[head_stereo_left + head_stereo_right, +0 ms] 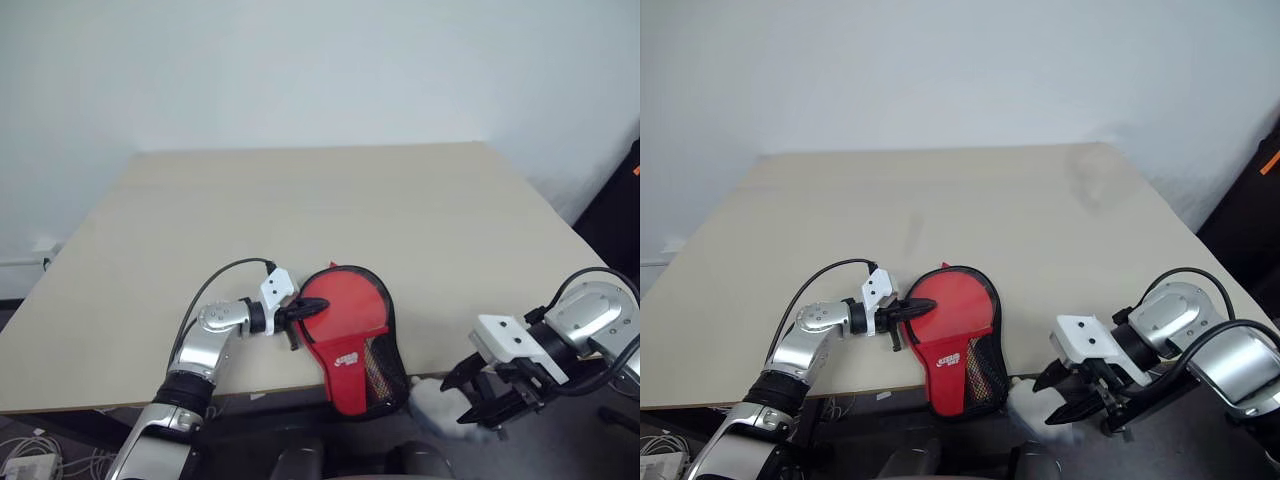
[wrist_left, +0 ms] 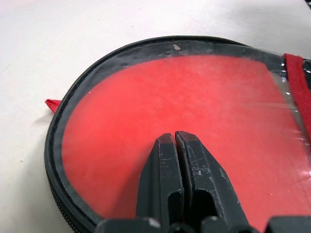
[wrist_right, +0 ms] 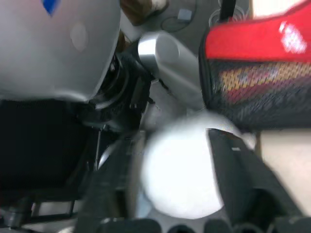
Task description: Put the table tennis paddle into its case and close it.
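Now the case (image 1: 352,340) lies at the tabletop's (image 1: 330,210) near edge, its mesh end overhanging. Left fingers (image 2: 177,170), pressed together, rest on its red face. Right fingers (image 3: 228,179), spread, flank a blurred whitish wrapper (image 3: 182,170) off the near-right edge.

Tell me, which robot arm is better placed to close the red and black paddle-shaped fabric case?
Probably the left: its shut left gripper rests on the case. The right gripper hangs off the table edge beside a whitish wrapper.
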`<action>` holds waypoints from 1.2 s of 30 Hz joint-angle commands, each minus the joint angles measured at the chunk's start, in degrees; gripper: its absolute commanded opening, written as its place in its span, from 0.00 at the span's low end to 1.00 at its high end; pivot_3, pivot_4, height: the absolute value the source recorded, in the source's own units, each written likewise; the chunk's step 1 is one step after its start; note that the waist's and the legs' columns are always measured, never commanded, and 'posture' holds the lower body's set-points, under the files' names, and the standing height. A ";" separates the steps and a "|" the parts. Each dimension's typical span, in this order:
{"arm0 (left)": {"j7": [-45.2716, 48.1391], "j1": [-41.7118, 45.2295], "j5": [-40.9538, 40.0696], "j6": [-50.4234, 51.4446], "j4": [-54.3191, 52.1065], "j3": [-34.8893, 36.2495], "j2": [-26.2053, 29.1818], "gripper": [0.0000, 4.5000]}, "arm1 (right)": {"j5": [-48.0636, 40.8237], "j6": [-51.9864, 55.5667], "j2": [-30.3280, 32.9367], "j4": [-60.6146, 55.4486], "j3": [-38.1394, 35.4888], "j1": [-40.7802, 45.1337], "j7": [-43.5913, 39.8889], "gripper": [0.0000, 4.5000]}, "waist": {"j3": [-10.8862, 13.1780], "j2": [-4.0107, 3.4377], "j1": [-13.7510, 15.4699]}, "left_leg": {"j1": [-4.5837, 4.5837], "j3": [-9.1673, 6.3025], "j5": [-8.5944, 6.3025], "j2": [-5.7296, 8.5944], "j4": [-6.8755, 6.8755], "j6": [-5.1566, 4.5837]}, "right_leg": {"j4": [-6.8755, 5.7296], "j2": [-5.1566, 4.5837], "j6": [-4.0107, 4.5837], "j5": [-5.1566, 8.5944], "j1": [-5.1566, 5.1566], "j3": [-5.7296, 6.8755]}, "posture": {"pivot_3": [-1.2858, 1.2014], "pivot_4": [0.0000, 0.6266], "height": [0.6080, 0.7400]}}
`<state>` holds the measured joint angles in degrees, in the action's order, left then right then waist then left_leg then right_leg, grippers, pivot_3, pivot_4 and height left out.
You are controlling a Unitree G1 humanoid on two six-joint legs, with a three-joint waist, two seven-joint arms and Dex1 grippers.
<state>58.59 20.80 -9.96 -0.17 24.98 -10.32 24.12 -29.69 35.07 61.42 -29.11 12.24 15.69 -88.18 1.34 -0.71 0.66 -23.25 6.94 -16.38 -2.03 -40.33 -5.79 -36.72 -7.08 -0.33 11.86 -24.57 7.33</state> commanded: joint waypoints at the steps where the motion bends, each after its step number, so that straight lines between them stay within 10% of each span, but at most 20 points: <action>1: -2.19 -1.72 3.18 4.14 4.01 -1.57 -0.18 0.00 | -9.16 8.17 -3.89 3.49 -4.70 7.66 2.83 0.83 | 0.02 0.00 0.00 | 0.10 0.00 0.00 0.00 0.02 0.00 | 0.01 -0.01 0.00 0.00 0.09 -0.01 | 0.52 0.00 0.74; 4: -2.29 -1.77 2.91 4.90 3.21 -1.55 -0.23 0.00 | -10.17 12.46 -9.64 10.12 -5.76 14.17 8.92 0.99 | 0.01 0.04 0.00 | 0.38 0.05 -0.02 0.00 0.13 0.01 | 0.03 -0.09 0.00 0.00 0.30 0.00 | 0.52 0.00 0.74; 12: -2.76 -3.18 1.16 5.40 -2.74 0.59 0.75 0.00 | -0.57 11.00 -23.13 26.97 -5.90 22.10 28.16 0.99 | 0.00 0.00 -0.02 | 0.38 0.23 -0.04 0.00 0.28 0.11 | 0.02 -0.14 0.00 0.00 0.15 -0.01 | 0.52 0.00 0.74; 26: -10.81 -14.31 -13.38 21.64 -34.95 18.64 6.42 0.97 | 3.05 7.28 -31.62 30.93 -13.82 16.65 45.26 1.00 | 0.24 0.06 -0.20 | -0.72 0.39 0.23 -0.05 0.20 0.71 | -0.08 0.15 -0.01 -0.18 -0.78 -0.08 | 0.52 0.00 0.74; 36: -20.25 -17.66 -17.42 24.65 -39.33 28.55 5.45 1.00 | 4.12 5.51 -38.61 32.54 -18.28 13.14 57.04 1.00 | 0.45 0.03 -0.61 | -0.56 0.43 0.28 -0.08 0.21 0.78 | -0.14 0.25 -0.08 -0.13 -0.74 -0.12 | 0.52 0.00 0.74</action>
<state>39.38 2.62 -25.91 24.33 -12.39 17.23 29.72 -25.61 42.00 23.37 4.28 -4.28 28.26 -32.67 1.79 -0.68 0.05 -23.81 7.38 -16.09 -2.11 -40.13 -5.02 -36.87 -6.81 -0.41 11.73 -25.30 7.21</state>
